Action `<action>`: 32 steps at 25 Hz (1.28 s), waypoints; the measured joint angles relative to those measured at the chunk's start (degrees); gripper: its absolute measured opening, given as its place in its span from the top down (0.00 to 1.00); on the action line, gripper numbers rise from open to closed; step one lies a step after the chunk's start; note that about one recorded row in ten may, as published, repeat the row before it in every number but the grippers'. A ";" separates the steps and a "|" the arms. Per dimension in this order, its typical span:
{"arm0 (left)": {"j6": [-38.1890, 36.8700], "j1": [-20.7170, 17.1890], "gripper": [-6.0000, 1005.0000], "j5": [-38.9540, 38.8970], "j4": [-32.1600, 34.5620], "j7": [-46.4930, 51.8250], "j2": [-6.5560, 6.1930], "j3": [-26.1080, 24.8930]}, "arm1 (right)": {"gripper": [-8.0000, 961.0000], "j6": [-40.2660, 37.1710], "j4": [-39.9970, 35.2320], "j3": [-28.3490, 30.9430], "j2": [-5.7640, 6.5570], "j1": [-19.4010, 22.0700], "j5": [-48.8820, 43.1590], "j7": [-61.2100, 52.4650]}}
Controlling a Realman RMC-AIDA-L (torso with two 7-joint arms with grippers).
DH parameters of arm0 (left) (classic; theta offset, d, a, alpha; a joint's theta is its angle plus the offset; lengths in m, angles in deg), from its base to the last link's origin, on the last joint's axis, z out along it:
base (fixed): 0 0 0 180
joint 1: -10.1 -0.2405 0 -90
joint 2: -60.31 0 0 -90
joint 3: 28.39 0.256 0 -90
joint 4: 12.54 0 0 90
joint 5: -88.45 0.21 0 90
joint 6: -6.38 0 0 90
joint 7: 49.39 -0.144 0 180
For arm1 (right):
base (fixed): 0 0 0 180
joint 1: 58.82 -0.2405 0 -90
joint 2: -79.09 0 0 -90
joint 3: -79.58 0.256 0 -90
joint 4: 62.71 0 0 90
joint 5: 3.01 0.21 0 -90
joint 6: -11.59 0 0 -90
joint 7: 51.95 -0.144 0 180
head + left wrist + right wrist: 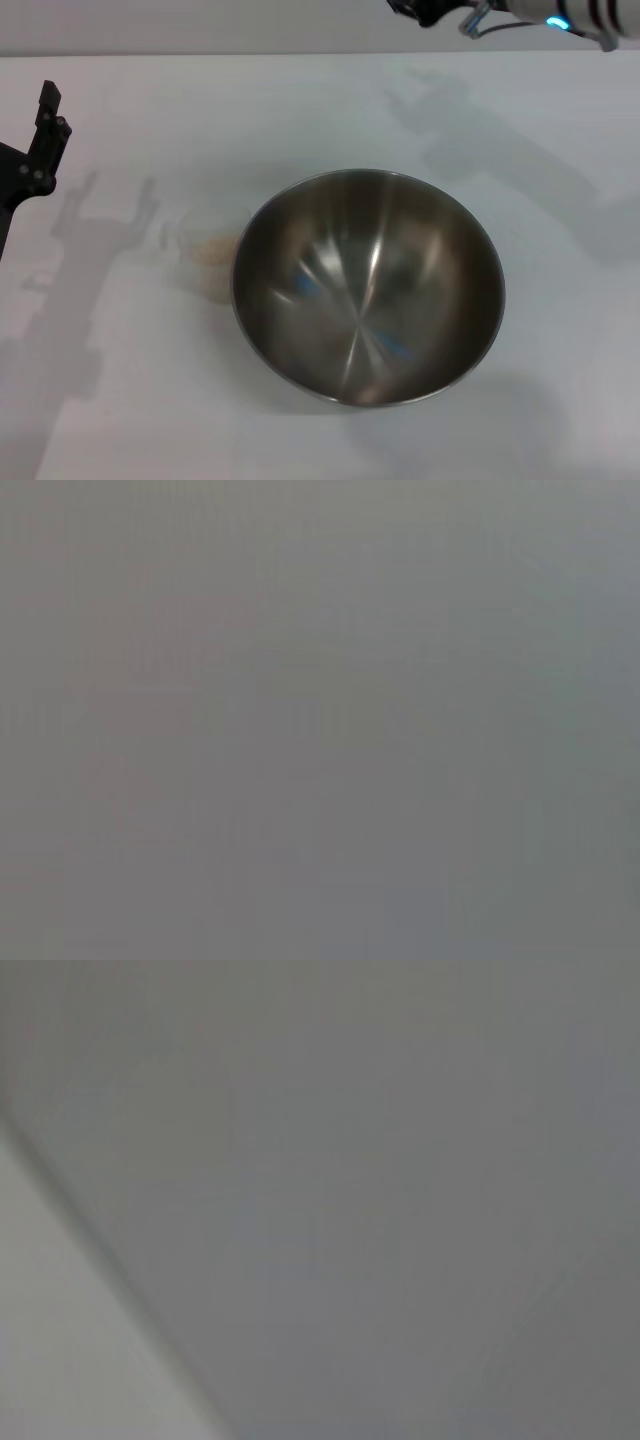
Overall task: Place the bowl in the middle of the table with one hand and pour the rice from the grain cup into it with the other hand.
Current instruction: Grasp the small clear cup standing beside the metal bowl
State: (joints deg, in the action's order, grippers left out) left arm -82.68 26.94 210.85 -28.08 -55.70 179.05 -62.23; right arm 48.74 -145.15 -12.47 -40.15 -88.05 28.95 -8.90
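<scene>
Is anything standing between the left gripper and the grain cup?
Nothing visible does. Bare table lies between the left gripper, at the left edge, and the grain cup, which stands against the bowl on its left.

Plain grey surface [320,720] filling the left wrist view, featureless, no object distinguishable

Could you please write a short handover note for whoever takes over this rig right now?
Left pincer: at the table's left edge, holding nothing, clear of the cup.
Right pincer: raised at the far edge, away from the bowl.
Bowl: upright about mid-table, empty inside.
Grain cup: stands upright just left of the bowl, rice inside.
Done: bowl placed in the middle.
Left: grasp the cup and pour the rice into the bowl.
Both wrist views show only blank surface.
</scene>
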 joint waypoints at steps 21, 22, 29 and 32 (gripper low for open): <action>0.53 -2.68 0.28 0.37 -0.54 0.79 0.20 0.93 | 0.50 -114.75 55.58 -20.17 -0.06 11.87 -0.97 -49.74; 0.53 -3.10 0.28 0.42 -0.54 1.51 0.22 1.33 | 0.50 -116.51 60.05 -19.12 -0.01 11.55 -0.96 -53.32; 1.05 -5.73 0.27 0.52 0.03 4.54 0.16 6.91 | 0.50 -116.49 66.33 -16.65 0.13 10.77 -0.94 -54.85; 1.75 -6.80 0.27 0.50 0.00 4.62 0.17 9.70 | 0.50 -116.47 68.33 -15.78 0.21 9.80 -0.93 -54.96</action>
State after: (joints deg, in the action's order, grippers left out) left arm -80.93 20.14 211.36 -28.08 -51.08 179.22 -52.53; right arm -67.72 -76.82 -28.25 -39.93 -78.25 28.02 -63.86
